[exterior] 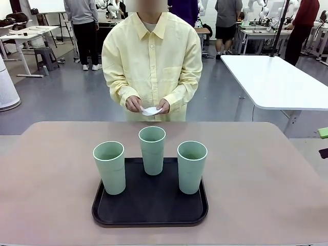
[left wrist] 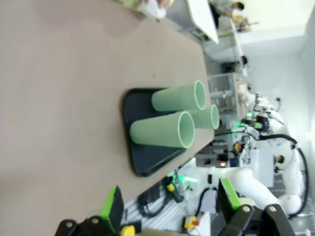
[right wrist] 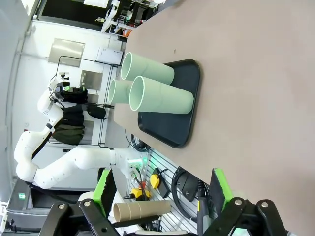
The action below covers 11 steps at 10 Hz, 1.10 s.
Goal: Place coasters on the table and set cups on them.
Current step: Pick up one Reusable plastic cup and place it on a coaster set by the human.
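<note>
While the person (exterior: 151, 56) stands at the 12 o'clock side of the table (exterior: 46, 174), the front view shows both hands (exterior: 134, 103) holding the white coasters (exterior: 151, 110) together in front of the waist, off the table. Three cups (exterior: 152, 149) stand upright and apart on a black tray (exterior: 148, 207) at the table's 6 o'clock side. One is at the tray's 9 o'clock, one at its 12 o'clock rim and one at its 3 o'clock.

From the left wrist, the left tool (left wrist: 170, 201) sits at 6 o'clock with its jaws spread wide and nothing between them. The tray and cups lie past it near mid-picture, and the coasters are at 12 o'clock.

From the right wrist, the right tool (right wrist: 162, 189) likewise gapes empty at 6 o'clock, well apart from the tray and cups toward 11 o'clock.
</note>
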### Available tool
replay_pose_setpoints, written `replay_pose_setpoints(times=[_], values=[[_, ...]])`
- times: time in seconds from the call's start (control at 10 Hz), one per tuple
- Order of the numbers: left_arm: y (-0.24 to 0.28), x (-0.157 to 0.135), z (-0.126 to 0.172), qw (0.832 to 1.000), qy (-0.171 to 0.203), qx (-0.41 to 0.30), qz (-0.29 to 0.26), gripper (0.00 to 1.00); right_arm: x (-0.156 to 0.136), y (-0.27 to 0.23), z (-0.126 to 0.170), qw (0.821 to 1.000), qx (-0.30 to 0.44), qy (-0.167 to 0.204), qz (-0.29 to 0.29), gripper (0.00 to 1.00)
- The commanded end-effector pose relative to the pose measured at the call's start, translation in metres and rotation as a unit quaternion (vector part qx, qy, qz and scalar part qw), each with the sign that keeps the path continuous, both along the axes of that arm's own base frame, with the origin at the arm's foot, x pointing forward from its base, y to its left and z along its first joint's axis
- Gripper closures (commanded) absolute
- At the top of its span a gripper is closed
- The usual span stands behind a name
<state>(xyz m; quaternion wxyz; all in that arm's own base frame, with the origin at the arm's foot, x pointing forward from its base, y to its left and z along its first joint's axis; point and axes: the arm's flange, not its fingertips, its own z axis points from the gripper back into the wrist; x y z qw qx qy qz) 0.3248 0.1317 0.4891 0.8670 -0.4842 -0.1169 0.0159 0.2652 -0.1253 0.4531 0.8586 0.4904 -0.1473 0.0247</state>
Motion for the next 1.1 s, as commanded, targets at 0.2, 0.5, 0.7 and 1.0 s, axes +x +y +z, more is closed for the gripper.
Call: replay_pose_setpoints(times=[0.2, 0.5, 0.7, 1.0], values=[[0.004, 0.001, 0.003, 1.000, -0.001, 0.004, 0.000, 0.00, -0.002, -0.003, -0.001, 1.000, 0.003, 0.000, -0.001, 0.00], [0.004, 0.001, 0.003, 1.000, -0.001, 0.004, 0.000, 0.00, -0.002, -0.003, -0.001, 1.000, 0.003, 0.000, -0.001, 0.00], [0.004, 0.001, 0.003, 1.000, -0.001, 0.004, 0.000, 0.00, -0.002, -0.003, -0.001, 1.000, 0.003, 0.000, -0.001, 0.00], [-0.005, 0.024, 0.014, 0.995, -0.008, 0.054, -0.079, 0.00, -0.002, -0.003, -0.001, 1.000, 0.003, 0.000, -0.001, 0.00]])
